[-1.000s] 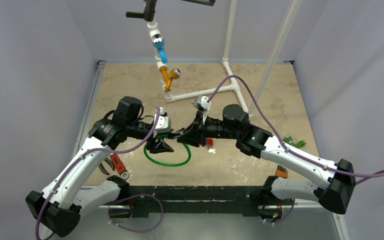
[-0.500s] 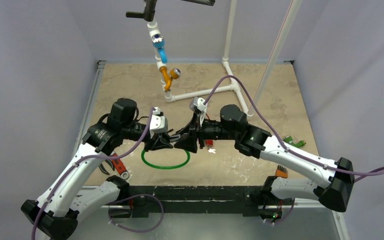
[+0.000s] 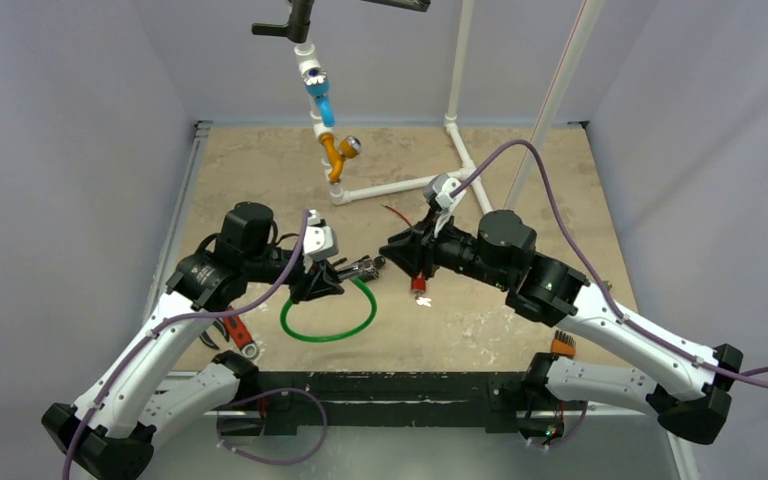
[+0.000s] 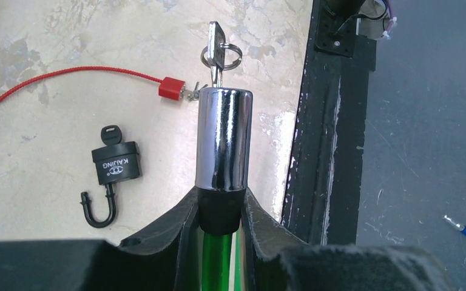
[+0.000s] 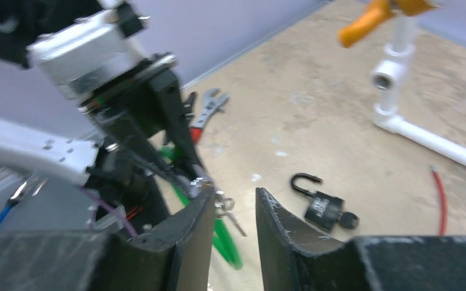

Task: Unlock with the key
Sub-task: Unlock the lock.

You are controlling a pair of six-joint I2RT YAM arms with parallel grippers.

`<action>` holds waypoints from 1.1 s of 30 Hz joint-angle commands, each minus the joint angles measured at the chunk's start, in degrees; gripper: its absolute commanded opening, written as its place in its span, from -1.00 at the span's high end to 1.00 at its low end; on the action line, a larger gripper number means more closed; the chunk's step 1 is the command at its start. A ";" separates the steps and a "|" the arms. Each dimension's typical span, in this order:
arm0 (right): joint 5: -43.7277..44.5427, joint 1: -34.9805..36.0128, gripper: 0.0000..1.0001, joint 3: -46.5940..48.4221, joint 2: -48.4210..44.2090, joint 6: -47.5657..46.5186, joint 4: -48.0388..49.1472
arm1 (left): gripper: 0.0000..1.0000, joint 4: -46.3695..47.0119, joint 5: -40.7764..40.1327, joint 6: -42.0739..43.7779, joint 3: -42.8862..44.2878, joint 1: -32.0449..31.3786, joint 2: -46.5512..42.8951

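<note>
Key [image 4: 216, 43]: seated in the lock cylinder [image 4: 223, 139] (at its far end)
Left gripper [image 4: 219, 203]: pinching the cylinder's base
Right gripper [image 5: 235, 206]: spread, empty, near the cylinder

Beige table top [image 3: 260, 170], mottled stone look with worn pale patches. Thin metal rim [image 3: 172, 235] along its left edge. Plain pale lavender-grey panels close it in on three sides: left wall [image 3: 60, 150], back wall [image 3: 380, 70], right wall [image 3: 700, 150]. Black rail [image 3: 390, 385] runs across the near edge of the table. Past the rail is a grey lower surface [image 4: 425, 121], scuffed with light scratches. Light is even and soft, shadows faint.
</note>
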 commanded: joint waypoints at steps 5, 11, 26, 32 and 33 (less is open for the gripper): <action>23.89 0.25 1.00 1.71 3.31 -1.52 -2.60 | 1.00 7.98 -1.83 -7.92 0.76 -0.64 -1.27; 30.27 3.67 1.00 1.73 5.80 -5.44 1.26 | 1.00 8.75 -2.65 -9.53 -0.60 -1.13 -1.16; 47.08 18.45 1.00 4.60 12.52 -17.28 3.91 | 1.00 9.42 -3.33 -9.14 -0.68 -1.37 -0.51; 50.64 23.36 1.00 5.91 16.37 -19.11 5.45 | 1.00 10.23 -3.84 -9.75 -0.69 -1.39 -0.52; 50.82 23.90 1.00 5.99 16.90 -19.10 5.71 | 1.00 10.39 -3.90 -9.95 -0.62 -1.33 -0.57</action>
